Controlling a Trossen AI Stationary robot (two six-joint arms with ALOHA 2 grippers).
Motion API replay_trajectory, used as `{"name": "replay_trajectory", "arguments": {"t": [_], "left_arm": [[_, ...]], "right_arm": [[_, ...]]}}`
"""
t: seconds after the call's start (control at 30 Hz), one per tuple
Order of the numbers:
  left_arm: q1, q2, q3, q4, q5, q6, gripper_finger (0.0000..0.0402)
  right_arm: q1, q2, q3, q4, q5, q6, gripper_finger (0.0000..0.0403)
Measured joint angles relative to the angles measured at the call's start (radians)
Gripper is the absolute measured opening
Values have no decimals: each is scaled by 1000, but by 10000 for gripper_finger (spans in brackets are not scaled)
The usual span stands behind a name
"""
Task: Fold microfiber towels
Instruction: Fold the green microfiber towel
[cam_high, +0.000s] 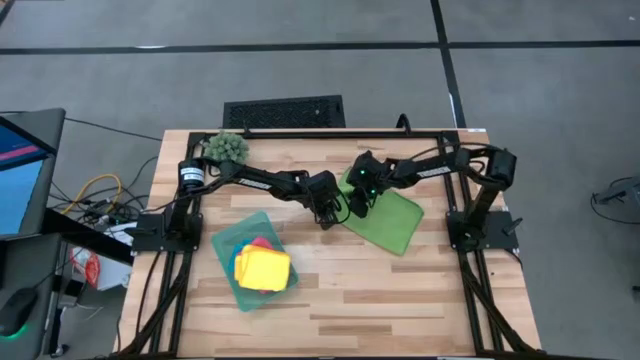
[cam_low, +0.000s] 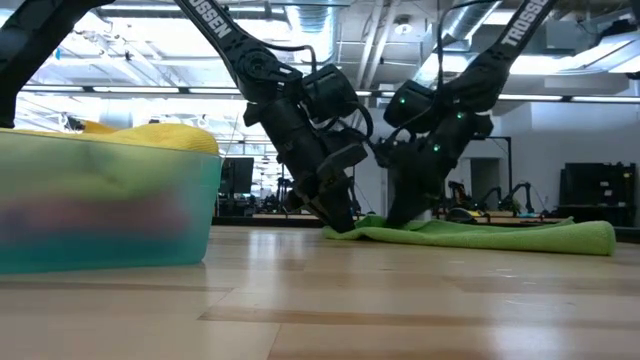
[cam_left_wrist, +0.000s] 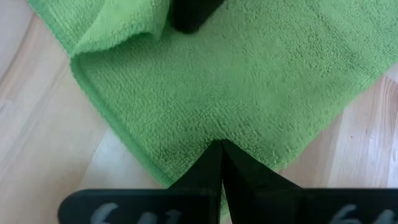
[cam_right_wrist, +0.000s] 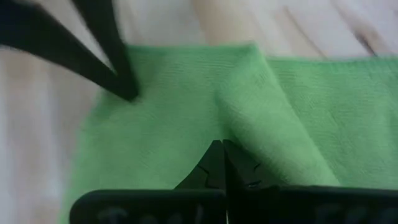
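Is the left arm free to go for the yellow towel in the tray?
Probably not yet: its tool is shut on the green towel. The yellow towel lies uncovered on top.

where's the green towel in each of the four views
High view: green towel right of centre on the table, under both grippers.
Low view: flat strip at centre-right.
Left wrist view: fills most of the picture.
Right wrist view: fills the middle and right.
Shared landmark: the left gripper pinching its edge.

place: robotics lab | cues: open ceiling ducts (cam_low: 390, 30), monitor (cam_high: 20, 165), cables (cam_high: 95, 190), concrete floor (cam_high: 300, 70)
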Motion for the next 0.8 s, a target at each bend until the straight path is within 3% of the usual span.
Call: {"name": "replay_trajectory", "arguments": {"t": [0.13, 0.33, 0.57, 0.8], "left_arm": [[-1, 1, 0, 5, 0, -7, 0], [-1, 1, 0, 5, 0, -12, 0], [-1, -5, 0, 4, 23, -28, 0], [25, -80, 51, -62, 78, -16, 0]], "right_arm": [[-5, -4, -1, 9, 130, -1, 6], [-76, -48, 0, 6, 221, 31, 6], [-159, -86, -1, -34, 211, 114, 7], [-147, -307, -1, -131, 196, 139, 8]]}}
